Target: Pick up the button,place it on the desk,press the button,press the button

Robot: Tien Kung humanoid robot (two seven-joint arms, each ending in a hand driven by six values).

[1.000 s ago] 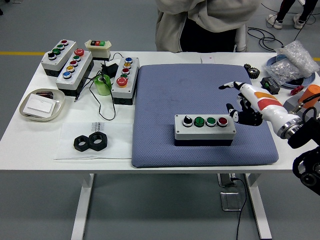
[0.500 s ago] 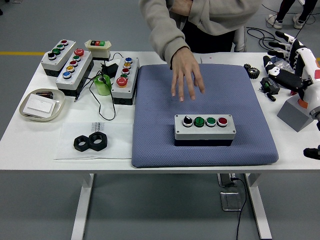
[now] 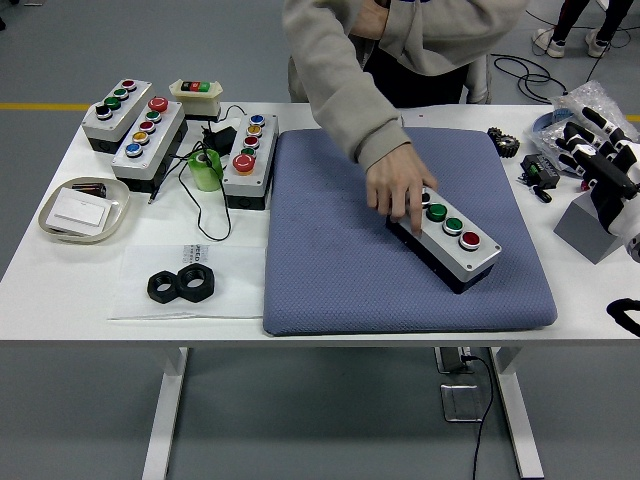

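Gripping the button box [image 3: 452, 235], a person's hand [image 3: 398, 190]; right hand [image 3: 600, 160] spread wide, holding nothing.

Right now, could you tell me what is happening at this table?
A person at the far side has a hand on one end of the grey button box, which lies at an angle on the blue mat. The right robot hand is held back over the table's right edge, fingers spread and holding nothing. The left arm is out of view. Three more button boxes sit at the far left.
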